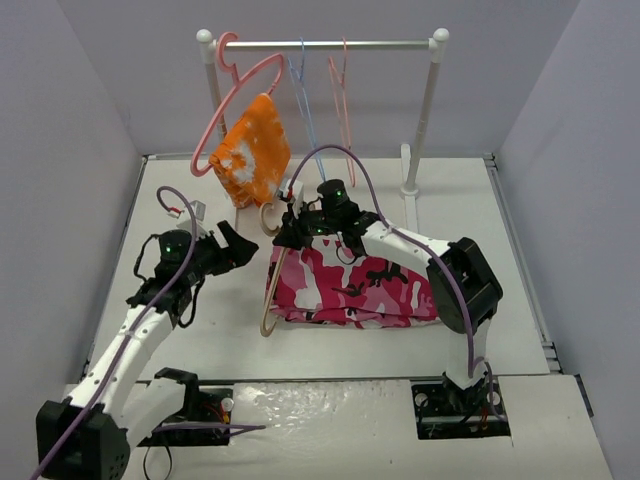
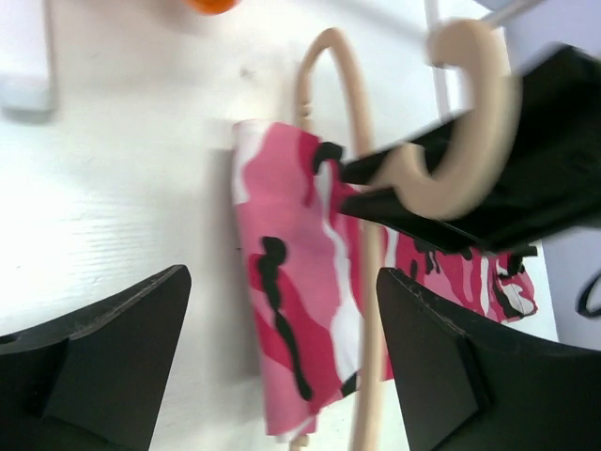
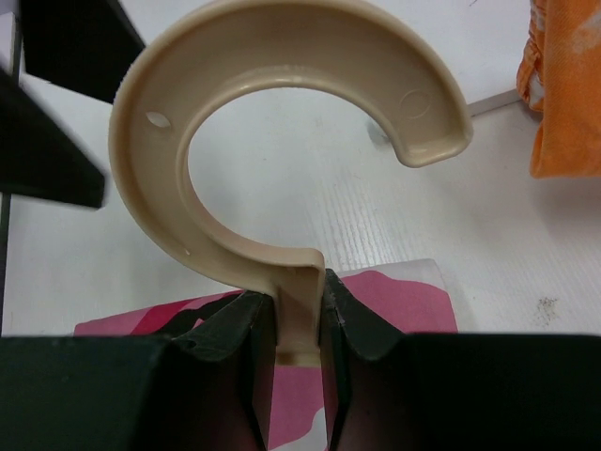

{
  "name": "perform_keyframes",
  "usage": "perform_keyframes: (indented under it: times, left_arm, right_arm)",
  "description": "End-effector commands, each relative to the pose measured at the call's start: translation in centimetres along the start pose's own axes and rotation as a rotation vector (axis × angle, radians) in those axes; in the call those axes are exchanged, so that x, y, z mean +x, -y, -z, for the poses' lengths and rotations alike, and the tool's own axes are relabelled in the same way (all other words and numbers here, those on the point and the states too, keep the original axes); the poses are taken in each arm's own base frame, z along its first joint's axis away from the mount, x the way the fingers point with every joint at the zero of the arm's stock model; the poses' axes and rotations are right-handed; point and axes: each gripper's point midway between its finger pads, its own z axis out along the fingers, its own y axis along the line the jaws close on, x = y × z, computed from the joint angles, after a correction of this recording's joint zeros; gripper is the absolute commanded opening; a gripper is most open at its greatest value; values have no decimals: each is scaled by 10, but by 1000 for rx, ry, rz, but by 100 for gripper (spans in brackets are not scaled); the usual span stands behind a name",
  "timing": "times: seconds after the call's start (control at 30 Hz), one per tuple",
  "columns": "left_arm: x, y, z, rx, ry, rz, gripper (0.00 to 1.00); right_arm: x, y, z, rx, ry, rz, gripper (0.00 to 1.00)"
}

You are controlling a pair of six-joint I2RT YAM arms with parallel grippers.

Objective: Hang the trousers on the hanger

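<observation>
The camouflage trousers [image 1: 350, 285] lie folded on the white table, right of centre. The beige hanger [image 1: 266, 300] rests at their left end, its hook [image 1: 270, 218] pointing to the back. My right gripper [image 1: 292, 226] is shut on the hanger's neck [image 3: 300, 310], just below the hook [image 3: 150, 150]. In the left wrist view the hanger's frame [image 2: 368, 282] crosses over the trousers' left end [image 2: 291, 301]. My left gripper [image 1: 240, 248] is open and empty just left of the hanger, with its jaws wide apart above the trousers' edge [image 2: 282, 277].
A clothes rail [image 1: 320, 44] stands at the back. On it hang a thick pink hanger [image 1: 235, 100] with an orange-and-white cloth [image 1: 255, 150], a thin blue hanger [image 1: 300, 90] and a thin pink hanger [image 1: 343, 90]. Grey walls close in both sides.
</observation>
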Motion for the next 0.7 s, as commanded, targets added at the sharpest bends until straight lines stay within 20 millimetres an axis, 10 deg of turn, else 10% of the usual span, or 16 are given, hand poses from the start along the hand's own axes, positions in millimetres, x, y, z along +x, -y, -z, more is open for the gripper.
perform_keyframes:
  times: [0.0,0.67]
  left_arm:
    - [2,19,-9,142,-137,98,77]
    - [82,8,-48,151,-395,285,74]
  right_arm:
    - [-50,-15,14,-54,117,103,0]
    - [-67,-24,24,-65,159,117,0]
